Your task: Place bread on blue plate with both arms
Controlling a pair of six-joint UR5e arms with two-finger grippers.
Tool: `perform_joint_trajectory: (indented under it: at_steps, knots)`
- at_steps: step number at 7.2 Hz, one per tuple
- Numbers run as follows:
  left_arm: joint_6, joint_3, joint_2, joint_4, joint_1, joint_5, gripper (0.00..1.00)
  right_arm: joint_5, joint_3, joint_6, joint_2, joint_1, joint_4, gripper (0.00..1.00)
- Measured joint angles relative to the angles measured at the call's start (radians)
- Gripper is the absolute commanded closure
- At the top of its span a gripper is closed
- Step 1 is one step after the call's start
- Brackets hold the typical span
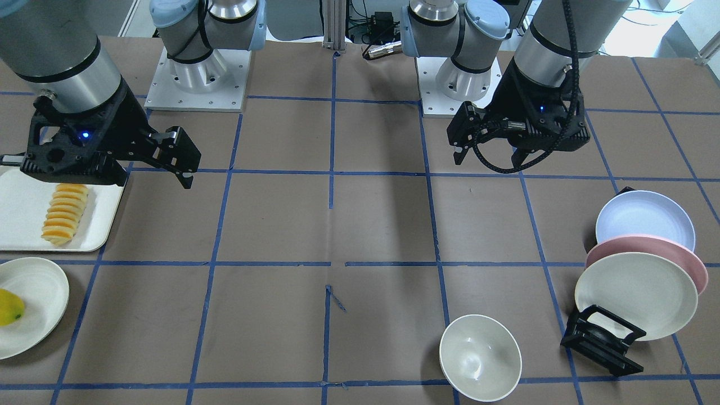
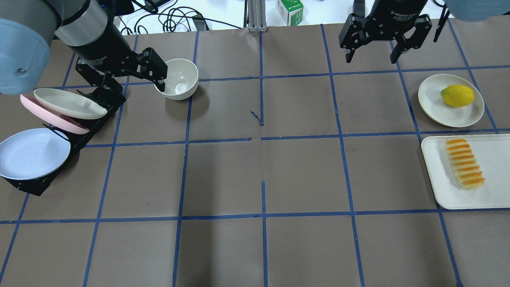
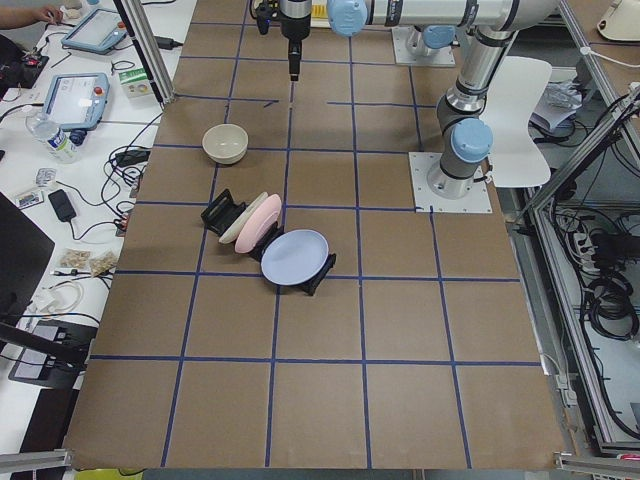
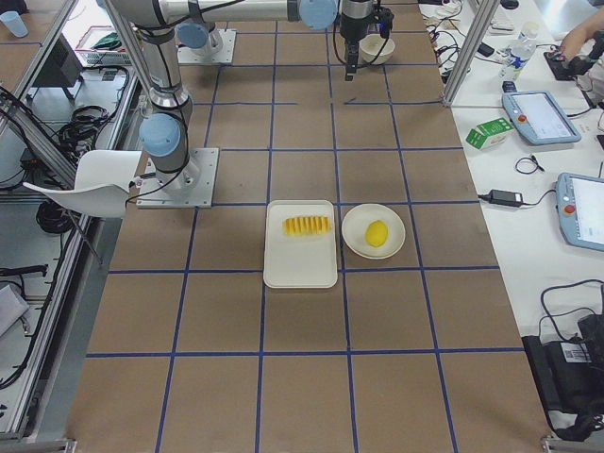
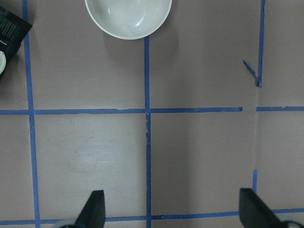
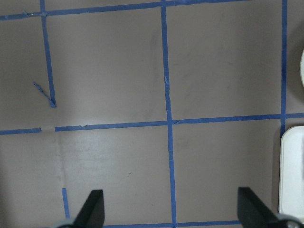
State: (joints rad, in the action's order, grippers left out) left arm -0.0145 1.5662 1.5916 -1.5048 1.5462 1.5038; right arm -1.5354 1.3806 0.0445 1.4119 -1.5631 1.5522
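Observation:
The bread (image 2: 464, 163), a ridged yellow-orange loaf, lies on a white tray (image 2: 438, 175) at the table's right side; it also shows in the front view (image 1: 64, 214). The blue plate (image 2: 32, 153) leans in a black rack (image 1: 602, 343) at the far left, nearest the robot, with a pink plate (image 1: 694, 270) and a cream plate (image 1: 635, 295) behind it. My left gripper (image 2: 131, 85) is open and empty, high above the table next to the rack and bowl. My right gripper (image 2: 371, 59) is open and empty, high above the table, away from the tray.
A cream bowl (image 2: 179, 77) stands on the table, far below the left gripper; it shows at the top of the left wrist view (image 5: 128, 16). A yellow lemon (image 2: 458, 95) sits on a small cream plate (image 2: 434, 99) beyond the tray. Blue tape lines grid the brown table.

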Motion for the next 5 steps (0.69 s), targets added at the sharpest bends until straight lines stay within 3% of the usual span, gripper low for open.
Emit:
perform_joint_trajectory:
  at_steps: [5]
  knots:
    - [0.000, 0.000, 0.004, 0.000, 0.000, 0.001, 0.00, -0.008, 0.004, -0.001, 0.005, 0.002, 0.001, 0.00]
